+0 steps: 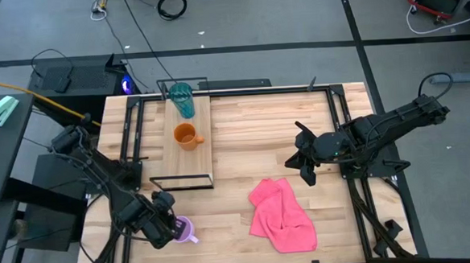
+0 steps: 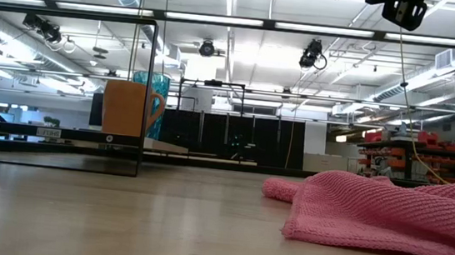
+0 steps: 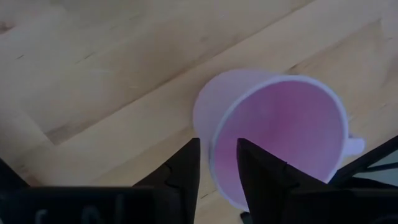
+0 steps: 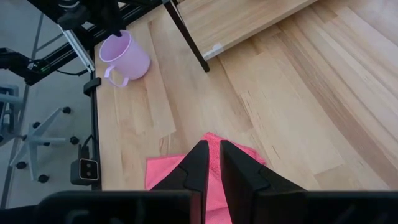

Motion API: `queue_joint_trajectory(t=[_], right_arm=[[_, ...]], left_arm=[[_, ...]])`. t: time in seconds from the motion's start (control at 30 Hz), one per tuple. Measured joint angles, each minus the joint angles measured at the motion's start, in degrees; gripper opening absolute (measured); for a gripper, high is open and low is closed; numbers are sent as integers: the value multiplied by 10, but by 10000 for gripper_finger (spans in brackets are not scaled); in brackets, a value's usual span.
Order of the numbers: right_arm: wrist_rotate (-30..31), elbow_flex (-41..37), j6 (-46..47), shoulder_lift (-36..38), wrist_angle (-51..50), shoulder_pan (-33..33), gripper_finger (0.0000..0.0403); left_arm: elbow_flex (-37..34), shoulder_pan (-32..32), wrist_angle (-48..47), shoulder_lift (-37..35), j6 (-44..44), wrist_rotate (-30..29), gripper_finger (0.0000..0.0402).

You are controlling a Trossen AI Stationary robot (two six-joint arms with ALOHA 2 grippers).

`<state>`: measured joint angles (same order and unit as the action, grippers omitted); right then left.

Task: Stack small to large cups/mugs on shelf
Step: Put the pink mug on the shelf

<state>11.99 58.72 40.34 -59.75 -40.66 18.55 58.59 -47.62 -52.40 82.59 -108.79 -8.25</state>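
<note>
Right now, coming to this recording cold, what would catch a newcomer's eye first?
The pink cloth crumpled on the table's front right, beside the waiting right gripper. Next, the orange mug and teal tumbler standing on the wooden shelf at the back left. Last, the lilac mug at the front left edge, with the left gripper astride its rim.

You have the shelf [image 1: 180,154] standing at the worktop's [image 1: 251,123] left-rear, carrying the teal tumbler [image 1: 182,98] and orange mug [image 1: 186,136]. On the worktop itself: the lilac mug [image 1: 184,229] (front-left corner) and a pink cloth [image 1: 281,215] near the front edge.
</note>
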Motion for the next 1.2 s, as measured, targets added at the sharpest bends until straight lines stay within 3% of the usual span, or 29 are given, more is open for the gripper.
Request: queue_joint_trajectory(t=[1.2], right_arm=[[0, 0, 0, 0, 0, 0, 46]], left_arm=[[0, 33, -17, 20, 42, 46, 97]])
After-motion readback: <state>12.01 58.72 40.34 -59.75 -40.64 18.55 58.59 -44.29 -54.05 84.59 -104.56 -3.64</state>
